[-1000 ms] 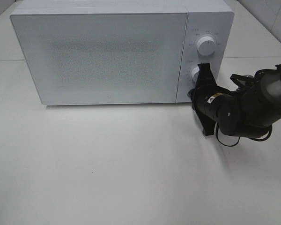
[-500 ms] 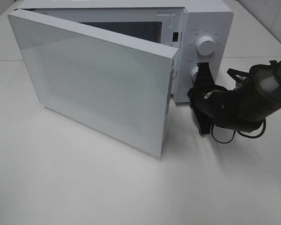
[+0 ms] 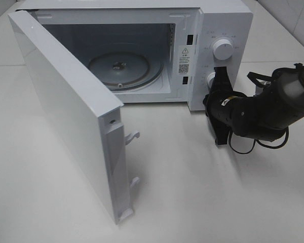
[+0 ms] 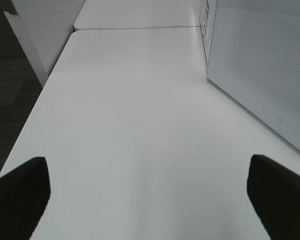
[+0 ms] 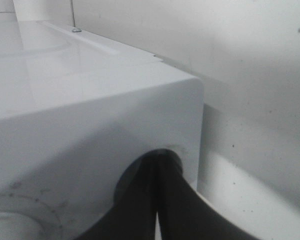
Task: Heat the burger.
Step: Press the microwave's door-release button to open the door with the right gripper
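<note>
White microwave (image 3: 218,20) sits at the back of the tabletop (image 3: 192,192). Its door (image 3: 66,111) stands wide open, hinged on the left, with its free edge pointing toward the front. Two latch hooks (image 3: 133,135) show on that edge. Inside the cavity is a glass turntable (image 3: 119,68), with a warning sticker (image 3: 183,59) on the inner frame. The control panel has an upper knob (image 3: 222,49) and a lower knob (image 3: 211,81).

The right gripper (image 3: 220,72) has its fingers pressed together with nothing between them. The tips are up against the panel at the lower knob and partly cover it; I can't tell if they actually touch. The right wrist view shows the same: dark fingers (image 5: 162,200) shut, close against the microwave's front corner.

The left gripper (image 4: 150,200) is spread wide and holds nothing, low over bare tabletop. The outer face of the door is just beside it. It is out of the overhead view.

The burger is not visible in any view.
</note>
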